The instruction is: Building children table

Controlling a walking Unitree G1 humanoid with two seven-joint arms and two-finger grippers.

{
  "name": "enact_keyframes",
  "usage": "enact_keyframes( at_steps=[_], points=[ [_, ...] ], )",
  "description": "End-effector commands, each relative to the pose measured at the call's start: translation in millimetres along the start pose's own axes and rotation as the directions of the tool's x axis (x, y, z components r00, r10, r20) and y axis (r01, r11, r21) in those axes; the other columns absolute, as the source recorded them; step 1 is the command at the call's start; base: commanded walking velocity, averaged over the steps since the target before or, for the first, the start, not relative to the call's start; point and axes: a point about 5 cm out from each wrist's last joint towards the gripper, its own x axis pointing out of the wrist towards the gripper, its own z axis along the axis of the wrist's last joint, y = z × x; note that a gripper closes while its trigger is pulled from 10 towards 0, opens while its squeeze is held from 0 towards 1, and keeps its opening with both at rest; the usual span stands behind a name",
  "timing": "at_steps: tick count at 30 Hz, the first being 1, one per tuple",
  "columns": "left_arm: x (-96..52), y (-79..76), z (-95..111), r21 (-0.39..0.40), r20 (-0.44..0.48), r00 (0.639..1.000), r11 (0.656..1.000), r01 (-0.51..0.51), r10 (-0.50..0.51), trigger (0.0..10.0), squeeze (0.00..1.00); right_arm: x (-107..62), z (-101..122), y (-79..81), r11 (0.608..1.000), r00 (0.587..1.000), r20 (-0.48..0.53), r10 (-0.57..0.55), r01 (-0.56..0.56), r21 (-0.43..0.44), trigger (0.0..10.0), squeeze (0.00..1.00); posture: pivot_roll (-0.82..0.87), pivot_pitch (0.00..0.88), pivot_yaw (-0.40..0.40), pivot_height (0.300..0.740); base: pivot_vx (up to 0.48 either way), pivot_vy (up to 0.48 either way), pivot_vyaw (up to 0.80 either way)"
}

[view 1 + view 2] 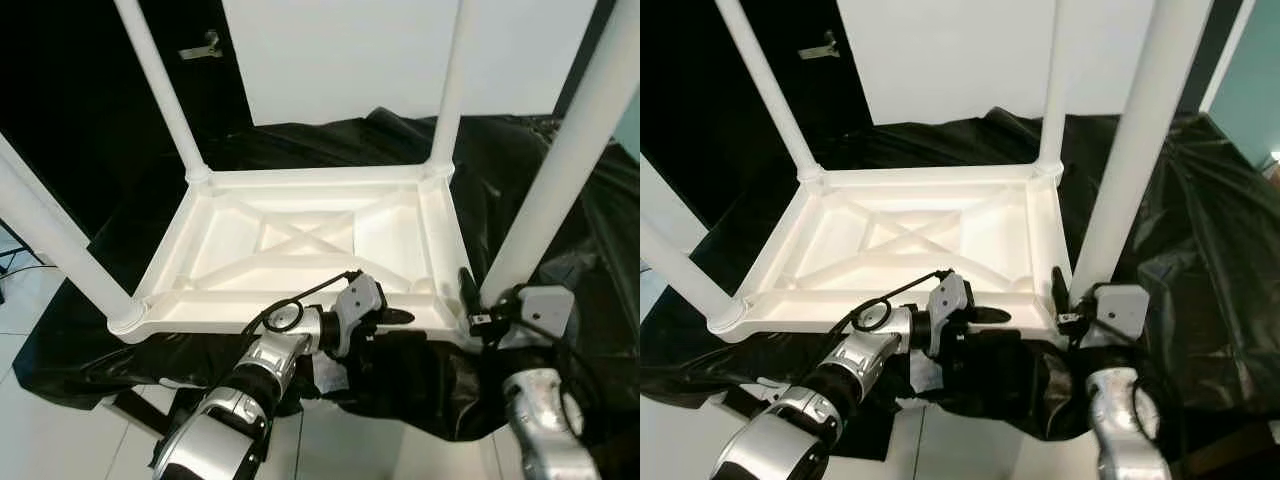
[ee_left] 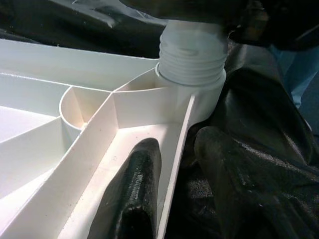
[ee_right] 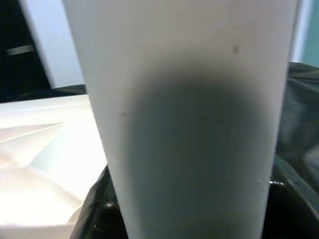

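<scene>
Setting: black plastic sheet (image 1: 560,200) spread over a raised support, with white wall behind and pale tiled floor at the near edge
Table top: white plastic table top (image 1: 300,245) lies upside down on the sheet, ribbed underside facing up with a diagonal cross brace at its centre
Legs: four white legs stand upright, one at each corner; far-left leg (image 1: 160,85), far-right leg (image 1: 450,80), near-left leg (image 1: 55,240), near-right leg (image 1: 560,170)
Left gripper: left gripper (image 2: 174,184) sits at the near edge of the table top, close to the near-right corner; fingers are parted and straddle the thin rim wall, one finger (image 2: 132,194) inside the channel, the other outside against the sheet
Threaded joint: near-right leg's threaded end (image 2: 192,52) sits in its corner socket, threads partly exposed
Right gripper: right gripper (image 1: 468,295) is at the base of the near-right leg; its wrist view is blurred, so finger spread and grasp cannot be determined
</scene>
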Motion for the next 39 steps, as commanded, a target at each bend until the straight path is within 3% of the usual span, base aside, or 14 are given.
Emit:
enact_keyframes(
  at_steps=[1,9,10,11,16,26,27,28,32,33,34,37,39],
  points=[
    [3.4,-19.5,-27,-0.086,-0.090,0.991,0.992,0.096,-0.104,10.0,0.00,-2.2,-17,-5.3,0.997,0.993,-0.089,-0.076,0.074,-0.027,0.0,0.00,-0.17,0.003,0.071,0.740,0.000,0.000,0.00],
    [2.1,-19.3,-27,-0.086,-0.091,0.991,0.992,0.093,-0.101,10.0,0.00,-0.6,-17,-7.5,0.996,0.994,-0.087,-0.070,0.066,-0.053,0.0,0.00,-0.17,0.004,0.070,0.740,0.000,0.000,0.00],
    [2.3,-19.4,-27,-0.086,-0.090,0.991,0.992,0.093,-0.101,10.0,0.00,-0.1,-19,-4.8,0.997,0.994,-0.092,-0.057,0.052,-0.054,1.5,0.00,-0.17,0.005,0.070,0.740,0.000,0.000,0.00],
    [2.6,-19.5,-27,-0.086,-0.090,0.991,0.992,0.093,-0.101,10.0,0.00,-0.1,-20,-1.2,0.997,0.994,-0.095,-0.052,0.046,-0.060,10.0,0.00,-0.17,0.005,0.070,0.740,0.000,0.000,0.00],
    [2.9,-19.8,-27,-0.086,-0.090,0.991,0.992,0.094,-0.102,10.0,0.00,1.0,-19,1.4,0.996,0.993,-0.096,-0.062,0.055,-0.074,10.0,0.00,-0.18,0.005,0.070,0.740,0.000,0.000,0.00],
    [6.1,-20.3,-26,-0.086,-0.087,0.990,0.991,0.104,-0.112,10.0,0.00,0.2,-21,-11.6,0.988,0.988,-0.113,-0.104,0.089,-0.129,10.0,0.00,-0.19,0.006,0.073,0.740,0.000,0.000,0.00],
    [6.4,-20.3,-25,-0.086,-0.087,0.990,0.991,0.106,-0.113,10.0,0.00,0.4,-21,-11.8,0.988,0.988,-0.113,-0.106,0.092,-0.121,10.0,0.29,-0.19,0.007,0.074,0.740,0.000,0.000,0.00],
    [6.6,-20.4,-25,-0.086,-0.087,0.990,0.991,0.107,-0.114,10.0,0.00,0.7,-21,-10.1,0.992,0.990,-0.109,-0.094,0.083,-0.095,10.0,1.00,-0.19,0.007,0.074,0.740,0.000,0.000,0.00],
    [6.6,-20.5,-25,-0.086,-0.087,0.990,0.990,0.108,-0.115,10.0,0.00,1.2,-20,-4.7,0.993,0.991,-0.111,-0.073,0.062,-0.100,10.0,0.99,-0.19,0.007,0.072,0.740,0.000,0.000,0.00],
    [6.6,-20.6,-25,-0.086,-0.087,0.990,0.990,0.107,-0.115,10.0,0.00,1.6,-20,-4.4,0.993,0.991,-0.114,-0.064,0.052,-0.106,10.0,0.29,-0.19,0.007,0.072,0.740,0.000,0.000,0.00],
    [6.6,-20.6,-26,-0.087,-0.087,0.990,0.991,0.106,-0.114,10.0,0.00,3.2,-21,-3.9,0.994,0.993,-0.115,-0.035,0.023,-0.104,10.0,0.00,-0.19,0.007,0.072,0.740,0.000,0.000,0.00],
    [6.5,-20.6,-26,-0.087,-0.086,0.990,0.991,0.106,-0.113,10.0,0.00,4.4,-21,-3.6,0.995,0.993,-0.116,-0.013,0.001,-0.103,10.0,0.00,-0.19,0.007,0.072,0.740,0.000,0.000,0.00],
    [6.1,-21.2,-26,-0.088,-0.086,0.990,0.990,0.107,-0.115,10.0,0.00,11.2,-20,-0.8,0.982,0.977,-0.132,0.168,-0.177,-0.067,10.0,0.00,-0.19,0.011,0.075,0.740,0.000,0.000,0.00]
  ],
)
